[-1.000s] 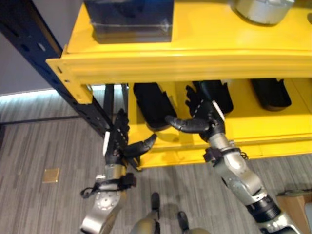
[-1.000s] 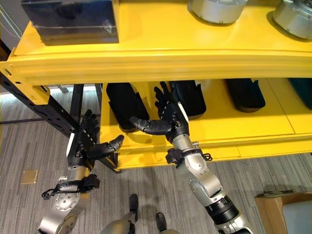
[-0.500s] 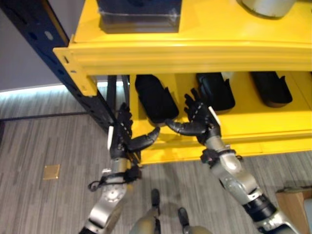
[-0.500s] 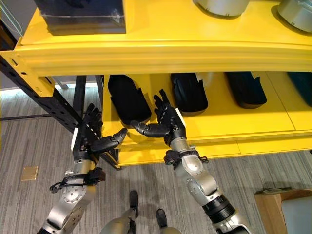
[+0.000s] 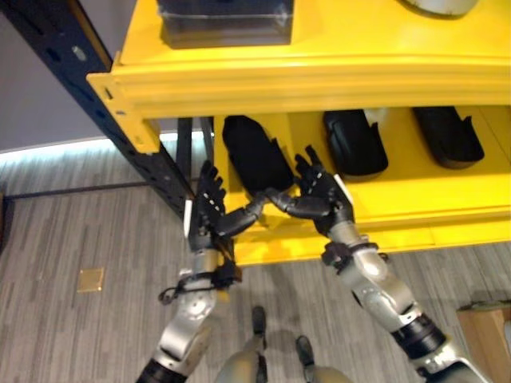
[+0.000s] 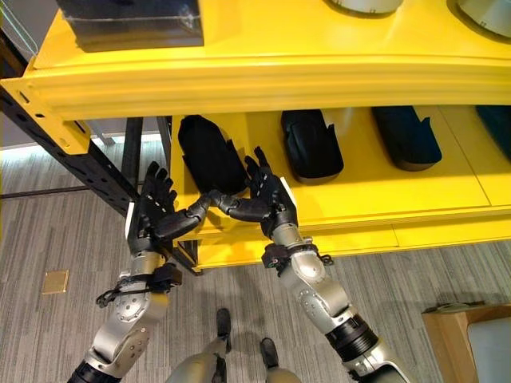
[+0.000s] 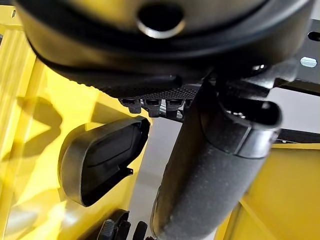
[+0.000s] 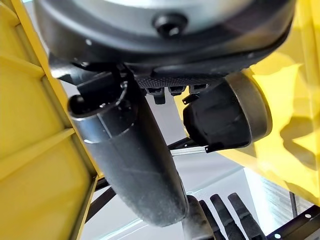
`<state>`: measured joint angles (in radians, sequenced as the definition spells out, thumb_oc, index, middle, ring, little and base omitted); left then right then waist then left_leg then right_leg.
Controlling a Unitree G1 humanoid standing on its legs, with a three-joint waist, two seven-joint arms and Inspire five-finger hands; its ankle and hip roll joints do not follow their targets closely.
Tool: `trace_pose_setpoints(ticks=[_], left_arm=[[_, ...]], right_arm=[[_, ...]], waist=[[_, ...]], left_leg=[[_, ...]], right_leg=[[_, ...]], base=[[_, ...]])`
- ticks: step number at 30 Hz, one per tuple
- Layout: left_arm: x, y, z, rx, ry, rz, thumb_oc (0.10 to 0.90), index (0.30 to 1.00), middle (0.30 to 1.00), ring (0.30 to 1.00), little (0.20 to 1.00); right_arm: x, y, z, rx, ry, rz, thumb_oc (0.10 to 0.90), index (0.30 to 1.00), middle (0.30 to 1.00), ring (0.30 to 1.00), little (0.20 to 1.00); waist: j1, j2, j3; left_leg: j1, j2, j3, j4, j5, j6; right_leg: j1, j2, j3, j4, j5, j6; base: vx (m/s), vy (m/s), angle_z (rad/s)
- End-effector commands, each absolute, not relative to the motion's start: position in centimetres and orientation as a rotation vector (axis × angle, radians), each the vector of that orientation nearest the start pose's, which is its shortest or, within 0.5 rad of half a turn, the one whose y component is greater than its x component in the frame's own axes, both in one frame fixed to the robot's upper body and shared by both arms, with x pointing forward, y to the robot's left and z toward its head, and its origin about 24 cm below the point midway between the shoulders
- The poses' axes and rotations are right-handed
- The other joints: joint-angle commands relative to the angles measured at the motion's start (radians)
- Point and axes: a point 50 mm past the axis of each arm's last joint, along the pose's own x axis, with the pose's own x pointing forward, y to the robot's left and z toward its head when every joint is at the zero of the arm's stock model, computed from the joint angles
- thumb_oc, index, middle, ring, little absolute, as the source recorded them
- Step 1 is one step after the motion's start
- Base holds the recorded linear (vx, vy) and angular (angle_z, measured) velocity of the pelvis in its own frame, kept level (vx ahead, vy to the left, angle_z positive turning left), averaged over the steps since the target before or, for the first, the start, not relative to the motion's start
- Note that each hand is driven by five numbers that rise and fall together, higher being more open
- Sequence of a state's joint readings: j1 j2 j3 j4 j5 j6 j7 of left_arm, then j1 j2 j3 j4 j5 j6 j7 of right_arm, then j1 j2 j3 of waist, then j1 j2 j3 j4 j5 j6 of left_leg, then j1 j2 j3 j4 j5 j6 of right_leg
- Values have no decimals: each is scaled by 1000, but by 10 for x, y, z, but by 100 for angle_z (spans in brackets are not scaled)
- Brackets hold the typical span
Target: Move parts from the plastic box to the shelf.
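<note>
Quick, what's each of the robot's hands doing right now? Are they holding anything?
Left hand: open, fingers straight, holding nothing, thumb tip meeting the other thumb.
Right hand: open, fingers spread, holding nothing, just in front of the black part on the lower shelf.

A workshop or parts store — a heavy yellow steel shelf [image 6: 263, 76] on dark punched uprights [image 6: 48, 120], rows of black moulded parts [image 6: 310, 144] on its lower level, round metal parts [image 6: 487, 12] above, grey plank flooring [image 6: 48, 231] below — nothing domestic
</note>
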<state>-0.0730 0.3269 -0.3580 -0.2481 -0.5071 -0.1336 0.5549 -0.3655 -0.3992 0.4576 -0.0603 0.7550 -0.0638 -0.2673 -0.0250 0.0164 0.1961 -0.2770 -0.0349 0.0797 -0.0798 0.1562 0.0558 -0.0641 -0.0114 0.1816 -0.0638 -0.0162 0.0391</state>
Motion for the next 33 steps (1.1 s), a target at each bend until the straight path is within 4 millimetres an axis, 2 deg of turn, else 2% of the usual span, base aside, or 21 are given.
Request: trace_pose_setpoints(ticks=[1,13,23,33], left_arm=[[279,93,217,-392,-690,-148,900,1000,1000,1000,1000],[277,92,220,-382,-711,-128,900,1000,1000,1000,1000],[285,84,214,-356,-660,-152,900,1000,1000,1000,1000],[292,86,202,-360,-591,-160,900,1000,1000,1000,1000]], right_arm=[[302,-83,176,385,-383,384,900,1000,1000,1000,1000],[299,-82,177,393,-404,371,900,1000,1000,1000,1000],[303,-83,176,391,-395,350,900,1000,1000,1000,1000],[305,-82,155,468,-292,346,900,1000,1000,1000,1000]], waist=[[-67,-2,-59],[-77,3,-60],[-83,12,-45],[-80,26,-30]], left_leg=[[155,116,7,-6,-78,-90],[162,123,14,-7,-82,-93],[154,126,18,-7,-79,-95],[141,125,17,-7,-72,-96]], right_leg=[[-59,-15,-2,82,-72,-6],[-66,-7,2,96,-79,-11],[-96,3,10,121,-83,-13],[-122,10,14,136,-83,-13]], base=[[0,0,0],[-1,-3,-1],[-8,-6,4],[-7,-2,-7]])
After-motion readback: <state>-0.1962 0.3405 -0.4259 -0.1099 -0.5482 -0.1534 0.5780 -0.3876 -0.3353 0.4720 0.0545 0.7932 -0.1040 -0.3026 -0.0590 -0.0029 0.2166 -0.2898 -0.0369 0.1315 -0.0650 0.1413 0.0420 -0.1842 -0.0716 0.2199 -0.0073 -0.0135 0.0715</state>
